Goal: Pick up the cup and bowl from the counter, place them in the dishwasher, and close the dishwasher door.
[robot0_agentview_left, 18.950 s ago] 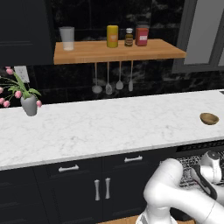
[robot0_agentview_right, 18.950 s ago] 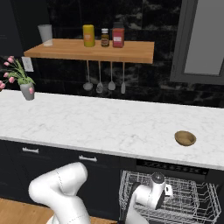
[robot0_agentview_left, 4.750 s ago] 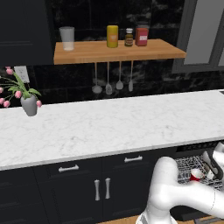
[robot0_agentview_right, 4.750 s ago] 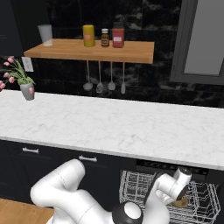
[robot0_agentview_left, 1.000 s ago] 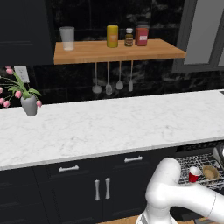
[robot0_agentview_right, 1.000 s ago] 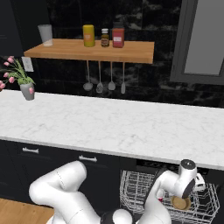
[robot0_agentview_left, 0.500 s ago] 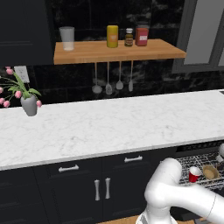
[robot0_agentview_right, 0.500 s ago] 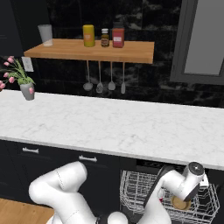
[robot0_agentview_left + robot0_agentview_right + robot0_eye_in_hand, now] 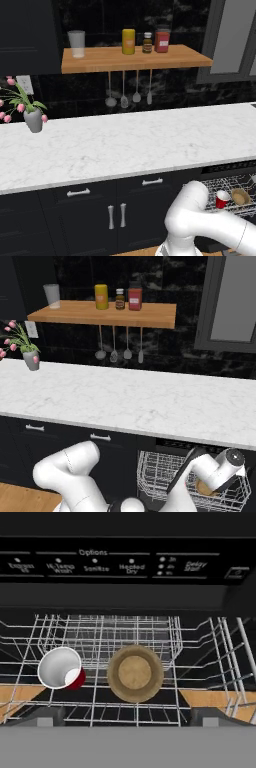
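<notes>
- the cup (image 9: 61,668) sits in the wire rack (image 9: 125,637) at the lower left of the hand view, mouth facing the camera so its white inside shows; in the left base view it is a red spot at the lower right, just beside the bowl.
- the bowl (image 9: 135,673) rests in the middle of the same rack, just right of the cup and apart from it, open side up, which looks like a stable way to leave it on the wires.
- the dishwasher (image 9: 125,567) stands open, its control strip running across the top of the hand view and the rack drawn out under the edge of the surface (image 9: 125,145).
- the hand sits at the end of the white arm, at the lower right of the right base view above the rack; its fingertips are not clear in any picture, but it holds nothing and its jaws stand wide, since both dishes lie free in the rack.
- the hand view looks straight down into the rack from just above, which fits a release.
- judging from this, both dishes are loaded and what is left is the dishwasher door, which i cannot make out; the rack probably has to slide in before it can shut.
</notes>
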Controlling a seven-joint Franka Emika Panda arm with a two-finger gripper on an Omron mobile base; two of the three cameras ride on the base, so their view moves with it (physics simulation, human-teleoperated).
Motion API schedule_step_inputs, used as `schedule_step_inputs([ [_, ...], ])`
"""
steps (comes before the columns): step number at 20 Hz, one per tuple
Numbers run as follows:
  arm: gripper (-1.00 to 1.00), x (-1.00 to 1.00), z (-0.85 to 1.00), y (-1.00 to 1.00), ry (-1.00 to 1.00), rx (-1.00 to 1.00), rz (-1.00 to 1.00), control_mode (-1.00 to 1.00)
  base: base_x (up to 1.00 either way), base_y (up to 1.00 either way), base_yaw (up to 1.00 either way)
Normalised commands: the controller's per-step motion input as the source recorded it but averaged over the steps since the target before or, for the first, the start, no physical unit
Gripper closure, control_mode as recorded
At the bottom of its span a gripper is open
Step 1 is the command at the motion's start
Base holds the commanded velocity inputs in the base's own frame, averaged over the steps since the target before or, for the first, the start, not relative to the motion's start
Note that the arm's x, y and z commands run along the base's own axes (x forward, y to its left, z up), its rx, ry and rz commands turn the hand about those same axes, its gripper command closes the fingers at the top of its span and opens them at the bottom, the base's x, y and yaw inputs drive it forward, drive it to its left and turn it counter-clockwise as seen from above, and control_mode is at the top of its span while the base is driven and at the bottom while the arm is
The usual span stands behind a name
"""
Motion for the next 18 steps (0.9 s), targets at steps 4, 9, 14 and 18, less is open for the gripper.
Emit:
schedule_step_inputs([
  [4, -1.0, -0.06, 0.02, -0.09, 0.0, 0.07, -0.12, -1.0, 0.0, 0.0, 0.0],
  [9, -1.0, 0.0, 0.0, 0.03, 0.0, 0.01, -0.07, -1.0, 0.0, 0.0, 0.0],
  [14, -1.0, -0.68, -0.02, 0.14, 0.0, 0.02, -0.09, -1.0, 0.0, 0.0, 0.0],
  [18, -1.0, -0.97, 0.0, 0.18, 0.0, 0.04, -0.4, -1.0, 0.0, 0.0, 0.0],
])
